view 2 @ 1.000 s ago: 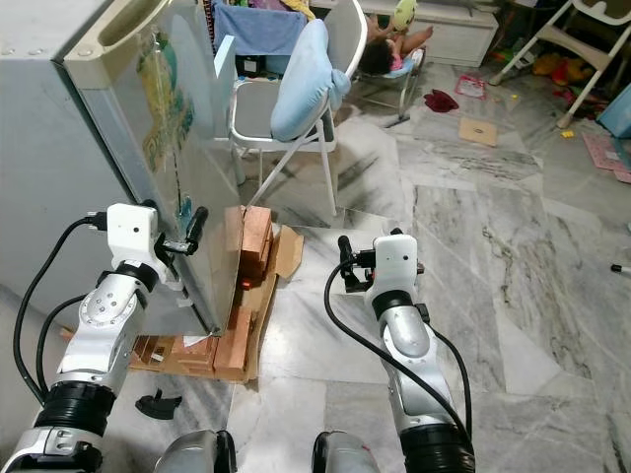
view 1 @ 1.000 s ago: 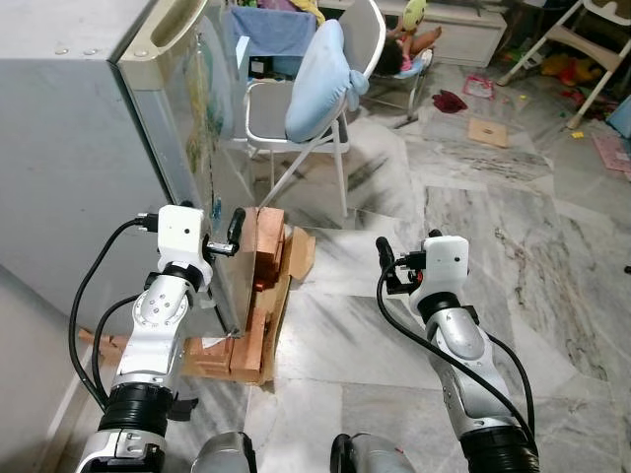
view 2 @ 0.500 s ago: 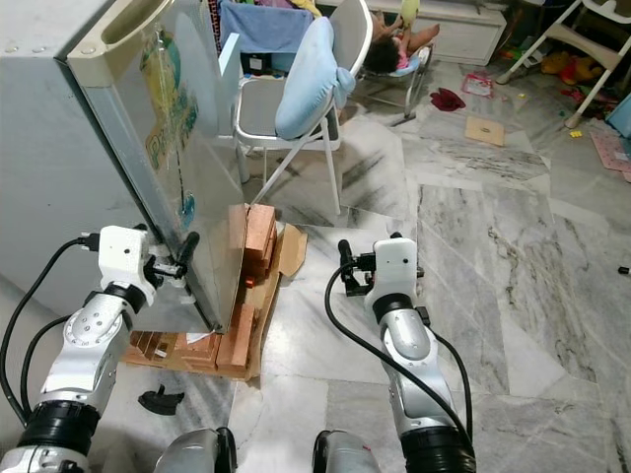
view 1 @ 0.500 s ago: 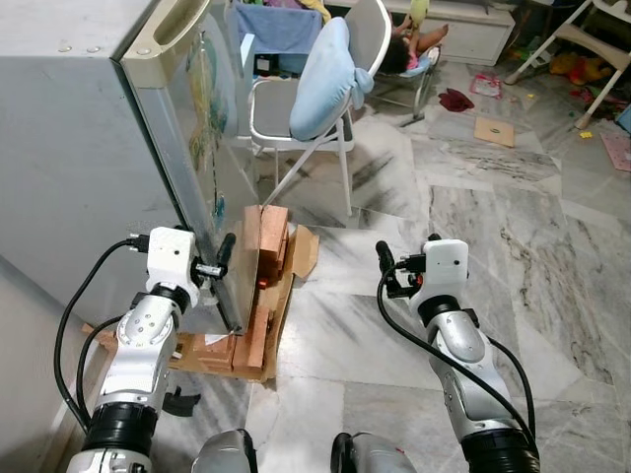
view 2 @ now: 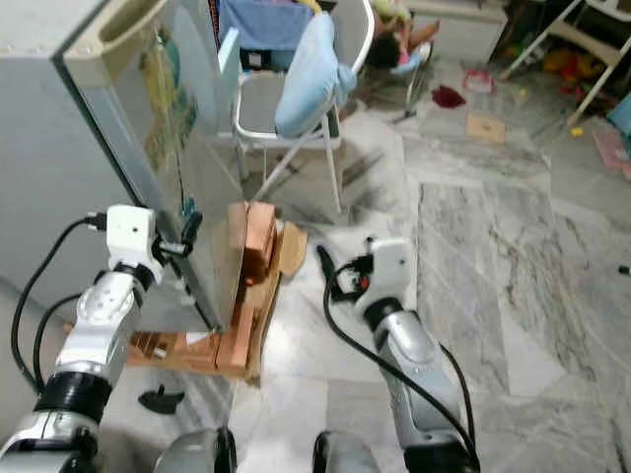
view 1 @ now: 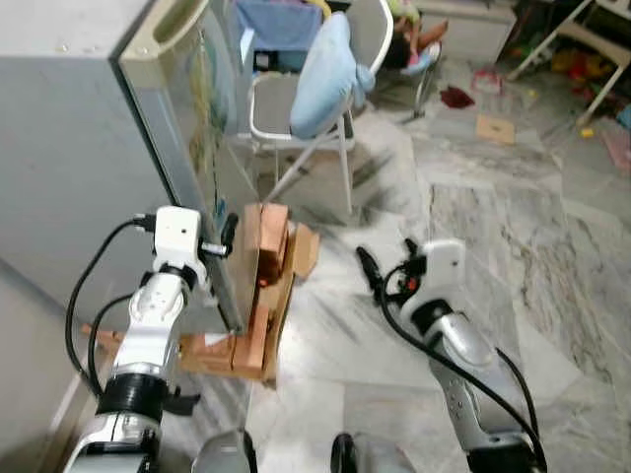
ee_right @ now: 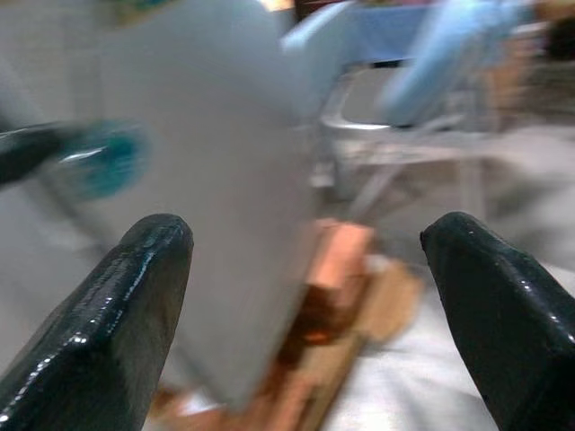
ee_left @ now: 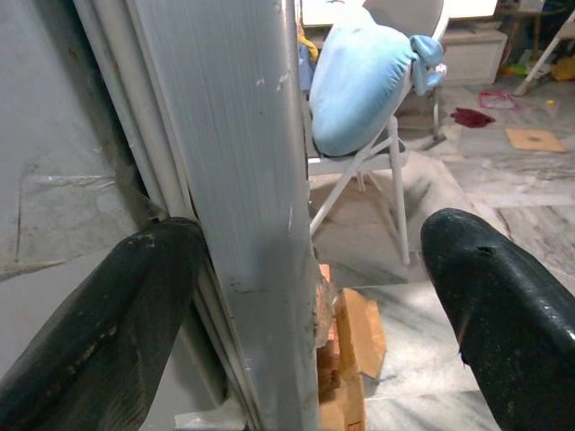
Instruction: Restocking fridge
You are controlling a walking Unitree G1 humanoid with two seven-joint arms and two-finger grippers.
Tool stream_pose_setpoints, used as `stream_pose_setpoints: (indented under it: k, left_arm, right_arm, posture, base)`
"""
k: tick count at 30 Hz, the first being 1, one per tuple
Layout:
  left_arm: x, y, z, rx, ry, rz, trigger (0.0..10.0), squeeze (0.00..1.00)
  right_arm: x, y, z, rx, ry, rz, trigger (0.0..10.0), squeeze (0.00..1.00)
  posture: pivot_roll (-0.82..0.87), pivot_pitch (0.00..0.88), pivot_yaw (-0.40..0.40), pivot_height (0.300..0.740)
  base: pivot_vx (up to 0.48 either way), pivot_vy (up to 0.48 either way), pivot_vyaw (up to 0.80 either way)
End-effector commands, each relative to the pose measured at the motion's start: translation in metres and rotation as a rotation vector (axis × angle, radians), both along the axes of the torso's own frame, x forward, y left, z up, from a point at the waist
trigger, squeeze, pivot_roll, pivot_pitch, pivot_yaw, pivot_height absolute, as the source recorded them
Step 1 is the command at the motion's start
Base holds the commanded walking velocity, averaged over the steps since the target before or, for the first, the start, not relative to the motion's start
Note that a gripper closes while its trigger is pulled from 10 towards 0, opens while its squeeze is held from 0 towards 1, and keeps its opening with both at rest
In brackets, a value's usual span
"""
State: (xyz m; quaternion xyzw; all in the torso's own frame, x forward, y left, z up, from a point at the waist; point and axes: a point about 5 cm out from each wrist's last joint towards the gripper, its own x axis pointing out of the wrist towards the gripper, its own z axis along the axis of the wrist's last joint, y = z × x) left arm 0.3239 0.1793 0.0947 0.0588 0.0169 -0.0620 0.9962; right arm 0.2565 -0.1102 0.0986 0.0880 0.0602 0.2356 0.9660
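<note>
**Left pincer astride the fridge door edge**

The left wrist view shows what the head views blur: the left pincer (ee_left: 296,323) spread wide, one finger each side of the grey metal fridge door (ee_left: 234,180). The right pincer (ee_right: 305,296) hangs wide and empty over the marble floor (view 1: 513,246), beside stacked wooden blocks (view 1: 264,258)

The fridge (view 1: 69,148) stands at the left, its door (view 1: 202,158) facing right. The left gripper (view 1: 225,241) is at the door's near edge, one finger on each side of it. Wooden blocks (view 1: 261,286) on cardboard (view 1: 296,258) lie on the floor (view 1: 513,246) just right of the door. A chair (view 1: 306,99) stands farther back. The right gripper (view 1: 370,271) hangs over the floor, right of the blocks.
</note>
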Motion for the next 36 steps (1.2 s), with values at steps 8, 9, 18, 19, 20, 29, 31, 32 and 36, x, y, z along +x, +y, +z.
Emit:
stream_pose_setpoints:
  k: [8, 9, 18, 19, 20, 29, 31, 32, 36]
  left_arm:
    - [-0.001, -0.093, 0.030, -0.026, -0.073, -0.464, 10.0, 0.00]
    - [-0.004, -0.102, 0.030, -0.036, -0.066, -0.506, 10.0, 0.00]
    - [-0.021, -0.117, 0.017, -0.036, -0.036, -0.602, 10.0, 0.00]
    - [-0.020, -0.112, 0.018, -0.049, -0.038, -0.582, 10.0, 0.00]
    - [-0.018, -0.105, 0.019, -0.067, -0.040, -0.553, 10.0, 0.00]
    - [-0.011, -0.092, 0.026, -0.070, -0.055, -0.503, 10.0, 0.00]
    - [-0.011, -0.093, 0.027, -0.072, -0.061, -0.500, 10.0, 0.00]
    - [-0.010, -0.093, 0.027, -0.074, -0.063, -0.494, 10.0, 0.00]
    - [-0.007, -0.094, 0.024, -0.048, -0.061, -0.435, 10.0, 0.00]
  right_arm:
    - [0.000, -0.011, 0.004, -0.055, -0.027, -0.093, 10.0, 0.00]
    - [0.001, -0.014, 0.006, -0.051, -0.038, -0.119, 10.0, 0.00]
    - [0.004, -0.032, 0.015, -0.071, -0.099, -0.249, 10.0, 0.00]
    - [0.005, -0.032, 0.015, -0.065, -0.103, -0.251, 10.0, 0.00]
    - [0.005, -0.031, 0.016, -0.059, -0.108, -0.254, 10.0, 0.00]
    - [0.010, -0.022, 0.018, -0.080, -0.128, -0.244, 10.0, 0.00]
    - [0.011, -0.022, 0.018, -0.082, -0.133, -0.247, 10.0, 0.00]
    - [0.011, -0.022, 0.018, -0.088, -0.138, -0.249, 10.0, 0.00]
    - [0.011, -0.026, 0.017, -0.098, -0.141, -0.265, 10.0, 0.00]
  posture:
    - [-0.01, 0.093, -0.054, 0.740]
    - [-0.01, 0.092, -0.052, 0.740]
    - [-0.02, 0.095, -0.045, 0.740]
    - [-0.02, 0.096, -0.046, 0.740]
    - [-0.01, 0.097, -0.046, 0.740]
    - [0.00, 0.096, -0.056, 0.740]
    - [-0.01, 0.095, -0.055, 0.740]
    - [-0.01, 0.095, -0.055, 0.740]
    - [-0.01, 0.093, -0.053, 0.740]
  base:
    - [0.000, 0.000, 0.00]
    - [0.000, 0.000, 0.00]
    - [0.000, 0.000, 0.00]
    - [0.000, 0.000, 0.00]
    - [0.000, 0.000, 0.00]
    - [0.316, -0.283, -0.18]
    - [0.377, -0.291, -0.68]
    - [0.382, -0.289, 0.00]
    - [0.368, -0.205, 0.00]
